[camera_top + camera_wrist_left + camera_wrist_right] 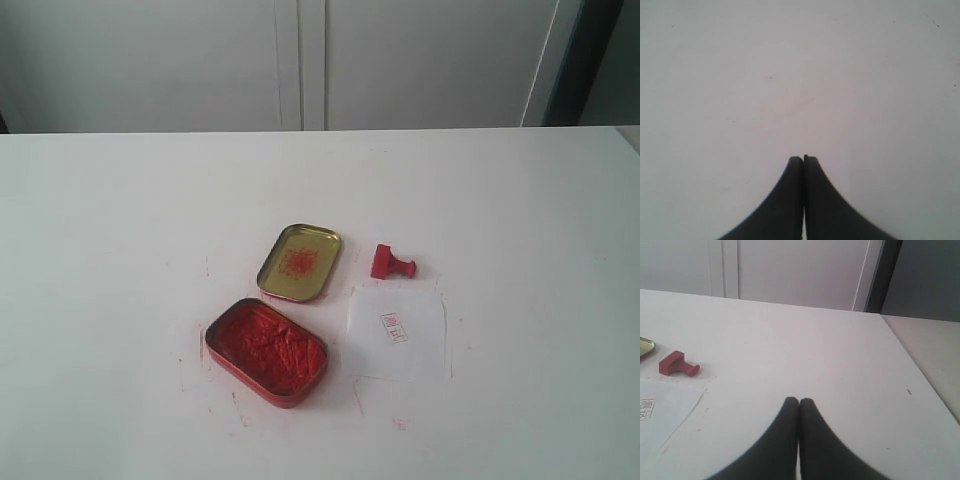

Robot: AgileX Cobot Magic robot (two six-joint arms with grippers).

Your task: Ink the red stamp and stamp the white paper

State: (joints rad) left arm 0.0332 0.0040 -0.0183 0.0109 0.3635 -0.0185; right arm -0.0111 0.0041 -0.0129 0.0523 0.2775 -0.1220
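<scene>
The stamp [391,263] lies just behind the paper [420,345]; lid [322,250] and ink tin [240,374] sit left.

The white table [90,250] I work at fills most of the exterior frame under soft, even light. Across the top of the frame I face pale grey wall panels [150,60] split by vertical seams. A dark upright strip [585,60] stands at upper right.
</scene>
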